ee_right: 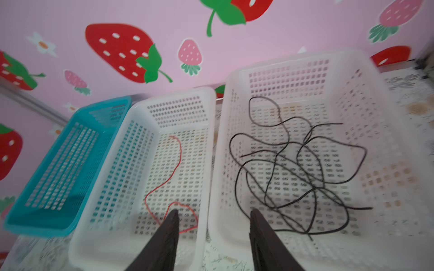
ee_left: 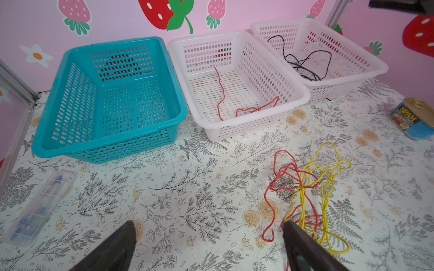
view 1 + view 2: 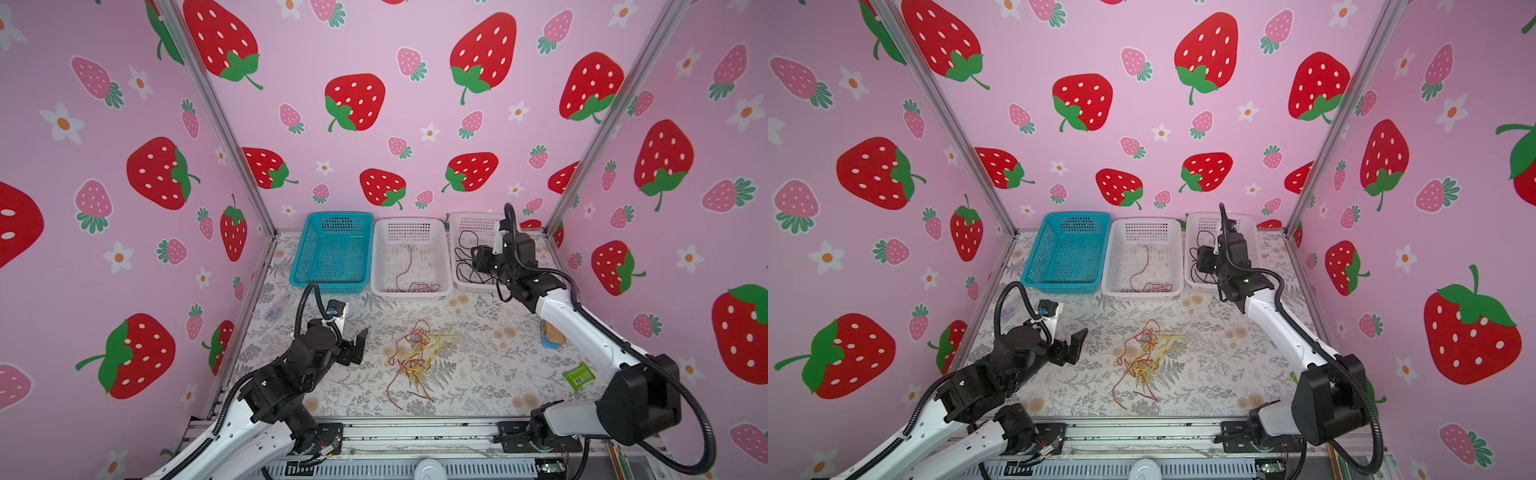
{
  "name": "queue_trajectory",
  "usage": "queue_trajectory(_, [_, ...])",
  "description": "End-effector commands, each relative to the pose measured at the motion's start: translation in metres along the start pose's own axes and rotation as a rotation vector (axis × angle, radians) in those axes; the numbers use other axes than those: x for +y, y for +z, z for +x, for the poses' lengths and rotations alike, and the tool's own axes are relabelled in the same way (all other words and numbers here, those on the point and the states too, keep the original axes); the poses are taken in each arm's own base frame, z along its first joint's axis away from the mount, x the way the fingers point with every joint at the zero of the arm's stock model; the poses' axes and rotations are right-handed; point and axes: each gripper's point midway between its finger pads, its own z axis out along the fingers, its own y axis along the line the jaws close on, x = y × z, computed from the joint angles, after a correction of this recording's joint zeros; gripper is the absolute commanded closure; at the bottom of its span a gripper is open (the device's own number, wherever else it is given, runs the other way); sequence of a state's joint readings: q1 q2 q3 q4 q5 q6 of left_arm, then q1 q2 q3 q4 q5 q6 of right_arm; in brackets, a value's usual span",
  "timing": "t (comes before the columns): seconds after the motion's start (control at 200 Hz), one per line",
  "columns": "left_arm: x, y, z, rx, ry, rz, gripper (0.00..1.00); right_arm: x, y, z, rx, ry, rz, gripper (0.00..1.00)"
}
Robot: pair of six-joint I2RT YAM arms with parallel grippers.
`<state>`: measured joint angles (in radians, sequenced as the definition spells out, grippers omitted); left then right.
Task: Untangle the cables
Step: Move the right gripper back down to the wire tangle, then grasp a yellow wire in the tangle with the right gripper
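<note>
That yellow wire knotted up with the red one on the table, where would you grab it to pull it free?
Probably the yellow wire at its loop on the far right edge of the heap: there it lies alone on the table, clear of the red wire. Come straight down from above, pinching across the strand; nearer the middle the two colours cross.

Pink strawberry-and-daisy walls [image 3: 374,50], aluminium corner posts [image 3: 223,124], fern-and-rose patterned tabletop [image 3: 490,374], soft even light.
</note>
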<state>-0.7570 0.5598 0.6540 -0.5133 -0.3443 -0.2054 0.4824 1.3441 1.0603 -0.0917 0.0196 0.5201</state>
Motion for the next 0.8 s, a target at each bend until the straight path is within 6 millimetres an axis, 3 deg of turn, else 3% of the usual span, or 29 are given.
queue_trajectory(0.0, [-0.007,-0.001,-0.001,-0.010,-0.004,0.047,0.01,0.041,-0.020,0.036,0.048,0.004,-0.152,0.49])
queue_trajectory(0.25, [-0.011,0.003,0.002,0.024,0.010,0.057,0.01,0.079,-0.054,0.129,0.168,0.065,-0.321,0.49])
queue_trajectory(0.51, [-0.012,0.005,0.004,0.037,0.023,0.060,0.01,0.105,-0.071,0.203,0.285,0.079,-0.409,0.51])
queue_trajectory(0.65, [-0.014,0.006,0.005,0.044,0.026,0.065,0.01,0.097,-0.064,0.231,0.344,0.074,-0.360,0.53])
queue_trajectory(0.795, [-0.014,0.007,0.006,0.051,0.030,0.067,0.01,0.088,-0.056,0.237,0.336,0.085,-0.308,0.54])
